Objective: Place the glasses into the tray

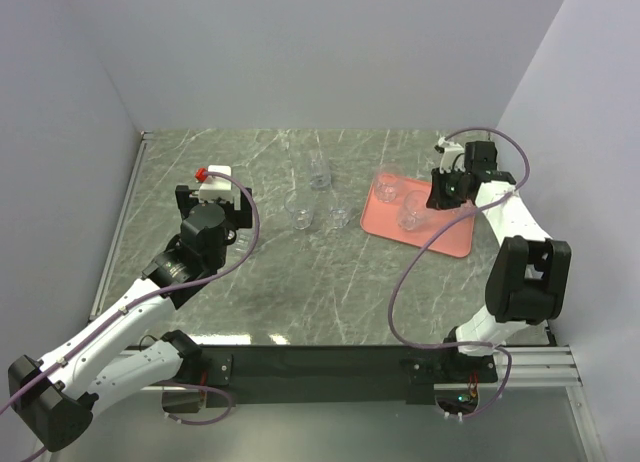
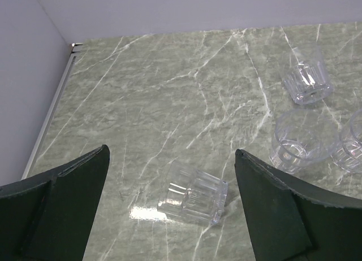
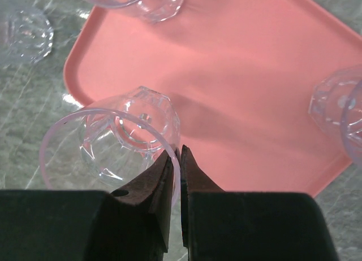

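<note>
Pinching just the rim, your right hand (image 3: 176, 159) grips a tilted glass (image 3: 113, 142) at the tray (image 3: 254, 91) corner; release there and it may roll off. Your left hand (image 2: 171, 151) hangs open.

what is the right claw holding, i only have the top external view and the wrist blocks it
Observer: The right claw is shut on the rim of a small clear glass tumbler, one finger inside and one outside, at the edge of the flat salmon-pink rectangular tray.
Operator: and under the left claw
Observer: The left claw is wide open above a second clear glass tumbler, which lies on its side on the green marble table.
</note>
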`<action>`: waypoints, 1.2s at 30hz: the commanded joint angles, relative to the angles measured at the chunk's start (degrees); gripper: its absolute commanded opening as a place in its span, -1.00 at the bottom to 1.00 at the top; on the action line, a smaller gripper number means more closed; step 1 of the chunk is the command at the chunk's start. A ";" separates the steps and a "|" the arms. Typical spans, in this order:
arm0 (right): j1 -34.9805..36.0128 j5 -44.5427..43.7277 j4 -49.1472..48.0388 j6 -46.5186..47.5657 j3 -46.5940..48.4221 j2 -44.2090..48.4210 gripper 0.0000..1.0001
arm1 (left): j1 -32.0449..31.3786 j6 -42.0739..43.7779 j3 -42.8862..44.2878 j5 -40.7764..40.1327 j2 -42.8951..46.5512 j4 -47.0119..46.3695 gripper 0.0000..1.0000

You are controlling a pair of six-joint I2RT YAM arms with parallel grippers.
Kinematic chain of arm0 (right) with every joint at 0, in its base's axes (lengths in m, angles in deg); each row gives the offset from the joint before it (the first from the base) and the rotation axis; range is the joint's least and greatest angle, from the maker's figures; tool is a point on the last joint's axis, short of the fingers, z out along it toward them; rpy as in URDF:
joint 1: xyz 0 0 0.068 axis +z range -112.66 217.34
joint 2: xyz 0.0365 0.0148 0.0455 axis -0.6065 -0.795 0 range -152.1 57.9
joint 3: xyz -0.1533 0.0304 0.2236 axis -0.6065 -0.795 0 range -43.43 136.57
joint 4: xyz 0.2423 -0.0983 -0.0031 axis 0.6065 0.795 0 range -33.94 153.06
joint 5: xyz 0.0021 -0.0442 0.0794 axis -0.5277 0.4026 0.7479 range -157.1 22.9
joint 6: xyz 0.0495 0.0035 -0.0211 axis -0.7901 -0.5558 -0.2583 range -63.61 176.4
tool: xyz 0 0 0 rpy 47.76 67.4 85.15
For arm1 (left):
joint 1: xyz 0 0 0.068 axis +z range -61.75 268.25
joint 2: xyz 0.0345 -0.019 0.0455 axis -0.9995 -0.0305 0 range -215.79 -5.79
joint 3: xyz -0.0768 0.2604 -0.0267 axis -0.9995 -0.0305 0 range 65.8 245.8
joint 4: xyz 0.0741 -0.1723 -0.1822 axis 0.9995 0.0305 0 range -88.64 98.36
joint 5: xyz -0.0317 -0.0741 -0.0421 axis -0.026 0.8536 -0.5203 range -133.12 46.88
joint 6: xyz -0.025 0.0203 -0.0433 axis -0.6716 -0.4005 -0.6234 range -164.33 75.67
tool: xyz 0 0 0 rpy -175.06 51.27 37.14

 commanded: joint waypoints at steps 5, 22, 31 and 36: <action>-1.07 -3.35 -3.01 -3.34 8.30 -4.66 -1.00 | 0.21 0.06 -0.13 0.63 0.23 -0.53 0.96; -1.69 -5.99 -3.01 -5.97 15.60 -12.66 -1.00 | 0.21 0.23 0.05 0.89 -0.12 -0.70 0.97; -1.69 -6.26 -1.25 -6.24 19.64 -16.70 -1.00 | 0.21 0.23 -0.04 0.98 -0.21 -0.70 0.96; -1.78 -7.14 -0.90 -5.98 21.40 -18.55 -1.00 | 0.21 0.23 0.05 0.89 -0.30 -0.70 0.96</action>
